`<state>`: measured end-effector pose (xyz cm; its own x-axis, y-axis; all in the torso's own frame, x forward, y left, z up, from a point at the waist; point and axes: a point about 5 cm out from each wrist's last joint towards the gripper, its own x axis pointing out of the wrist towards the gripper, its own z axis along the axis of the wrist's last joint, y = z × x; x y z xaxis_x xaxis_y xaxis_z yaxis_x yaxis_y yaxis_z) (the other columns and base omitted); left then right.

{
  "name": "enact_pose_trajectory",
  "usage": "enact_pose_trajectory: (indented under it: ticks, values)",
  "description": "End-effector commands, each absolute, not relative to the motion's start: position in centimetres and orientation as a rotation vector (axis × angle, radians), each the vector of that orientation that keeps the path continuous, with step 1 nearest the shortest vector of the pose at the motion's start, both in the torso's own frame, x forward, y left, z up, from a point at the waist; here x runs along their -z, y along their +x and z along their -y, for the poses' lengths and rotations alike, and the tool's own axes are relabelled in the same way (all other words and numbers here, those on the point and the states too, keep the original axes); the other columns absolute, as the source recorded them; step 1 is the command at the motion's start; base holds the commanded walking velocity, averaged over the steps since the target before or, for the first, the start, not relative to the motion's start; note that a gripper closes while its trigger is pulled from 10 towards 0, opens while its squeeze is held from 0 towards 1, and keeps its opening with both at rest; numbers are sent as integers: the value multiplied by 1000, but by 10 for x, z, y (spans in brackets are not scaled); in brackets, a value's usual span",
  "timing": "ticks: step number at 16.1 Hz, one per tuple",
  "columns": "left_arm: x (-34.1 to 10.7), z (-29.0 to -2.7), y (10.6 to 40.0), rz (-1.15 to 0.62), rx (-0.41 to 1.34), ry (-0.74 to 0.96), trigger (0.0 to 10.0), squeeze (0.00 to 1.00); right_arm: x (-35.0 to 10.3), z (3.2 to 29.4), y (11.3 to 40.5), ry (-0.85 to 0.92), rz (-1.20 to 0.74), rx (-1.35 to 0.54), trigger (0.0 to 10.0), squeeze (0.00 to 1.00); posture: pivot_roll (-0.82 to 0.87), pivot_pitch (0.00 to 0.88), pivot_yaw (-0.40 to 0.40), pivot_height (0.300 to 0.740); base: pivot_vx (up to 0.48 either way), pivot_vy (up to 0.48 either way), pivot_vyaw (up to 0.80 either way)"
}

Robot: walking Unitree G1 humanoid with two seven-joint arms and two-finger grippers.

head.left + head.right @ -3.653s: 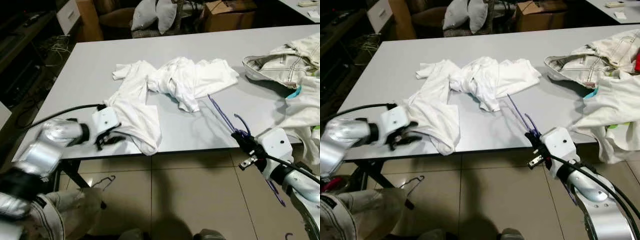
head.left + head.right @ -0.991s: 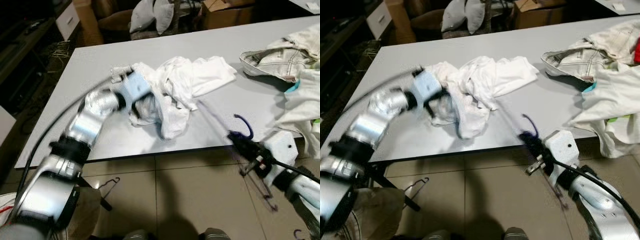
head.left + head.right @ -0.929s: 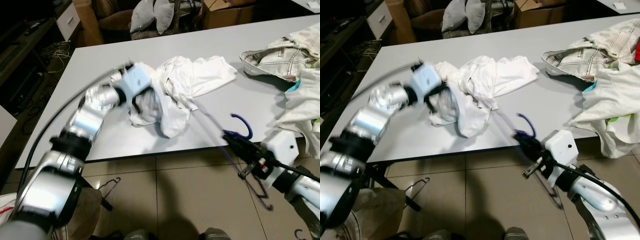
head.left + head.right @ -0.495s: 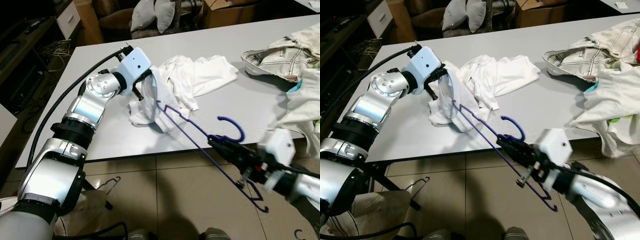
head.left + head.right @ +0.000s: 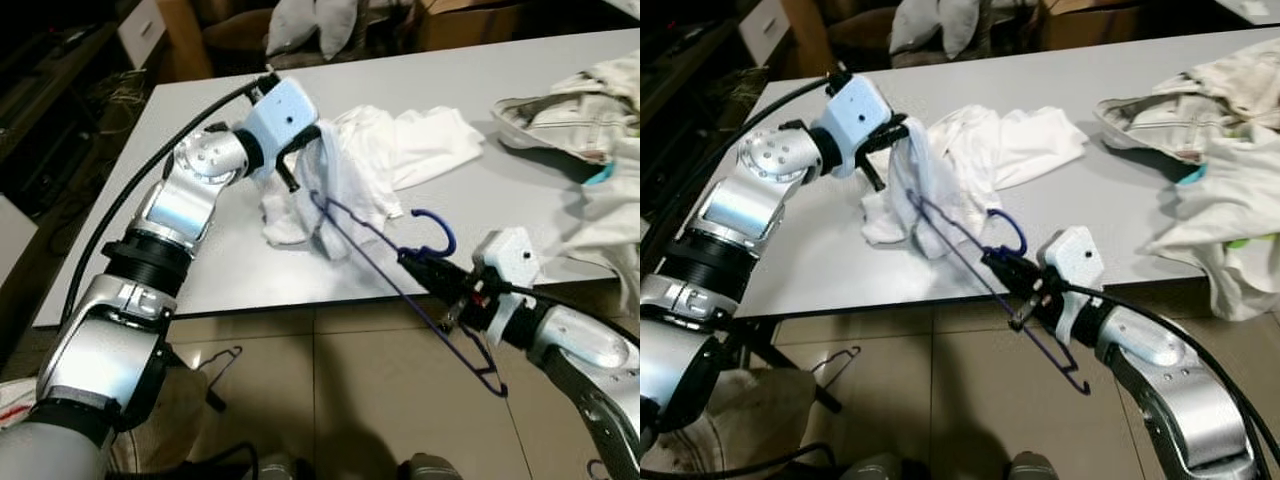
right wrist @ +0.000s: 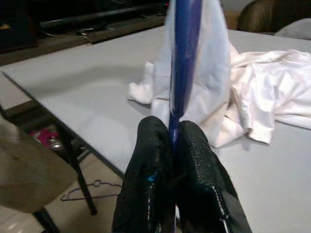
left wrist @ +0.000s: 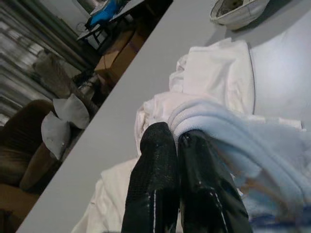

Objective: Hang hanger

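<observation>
A white shirt (image 5: pixel 345 185) lies bunched on the grey table (image 5: pixel 200 120). My left gripper (image 5: pixel 300 160) is shut on the shirt's ribbed edge (image 7: pixel 209 121) and holds that part up off the table. Over the table's front edge, my right gripper (image 5: pixel 425 268) is shut on a purple wire hanger (image 6: pixel 184 48) just below its hook (image 5: pixel 1015 222). The hanger slants up and to the left. Its far end reaches the raised fold of the shirt. The rest of the hanger hangs down past the table edge.
Cream denim clothing (image 5: pixel 560 105) and a white garment (image 5: pixel 610 215) lie at the table's right end, partly draped over the edge. A dark wire hanger (image 5: pixel 215 360) lies on the tiled floor under the table. Cushions (image 5: pixel 300 20) and boxes stand beyond the far edge.
My left gripper has lifted the shirt's edge a little higher. The right gripper has carried the hanger left and forward, so its end now meets the raised fold.
</observation>
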<state>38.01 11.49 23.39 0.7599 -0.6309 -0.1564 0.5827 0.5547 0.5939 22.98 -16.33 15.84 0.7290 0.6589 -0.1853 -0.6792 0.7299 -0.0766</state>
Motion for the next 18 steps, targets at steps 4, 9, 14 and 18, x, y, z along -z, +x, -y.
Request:
enact_pose_trajectory:
  ticks: [4,9,14,18]
  values:
    - [-238,-136,379,50,663,719,0,0,-161,181,236,-172,-155,-589,10000,0,-168,0,121,740,0,0,0]
    - [-250,-142,383,78,625,758,0,0,-187,201,244,-101,-33,-462,10000,0,-189,0,137,740,0,0,0]
    - [-276,-136,388,166,604,738,0,0,-190,199,232,-118,-29,-547,10000,0,-201,0,148,740,0,0,0]
    - [-296,-135,385,243,615,722,0,0,-194,224,240,-105,-7,-358,10000,0,-211,0,153,740,0,0,0]
